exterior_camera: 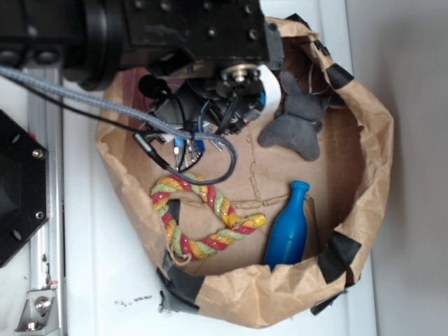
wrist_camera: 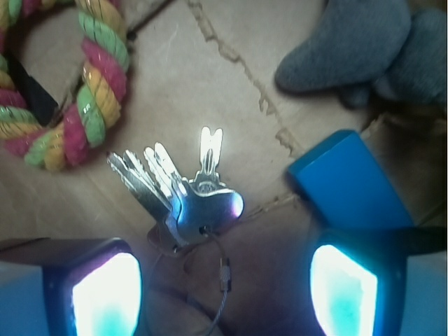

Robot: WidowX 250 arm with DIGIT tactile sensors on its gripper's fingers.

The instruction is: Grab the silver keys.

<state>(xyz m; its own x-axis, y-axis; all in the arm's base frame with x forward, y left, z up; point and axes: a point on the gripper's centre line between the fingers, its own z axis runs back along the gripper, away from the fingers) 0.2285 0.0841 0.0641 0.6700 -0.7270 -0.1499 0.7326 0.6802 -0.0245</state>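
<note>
The claw (wrist_camera: 224,283) hangs spread wide over the brown paper floor of the crumpled paper-bag bin (exterior_camera: 374,175), holding nothing, and the bunch of shiny silver metal keys (wrist_camera: 183,187) lies flat just ahead of its two glowing pads, nearer the left one. To take them well, I judge it should shift slightly towards the key heads, drop straight down and pinch where they overlap. Counted: four keys, one striped rope ring (wrist_camera: 84,91), one grey plush toy (wrist_camera: 357,45), one blue plastic bottle (exterior_camera: 287,227).
</note>
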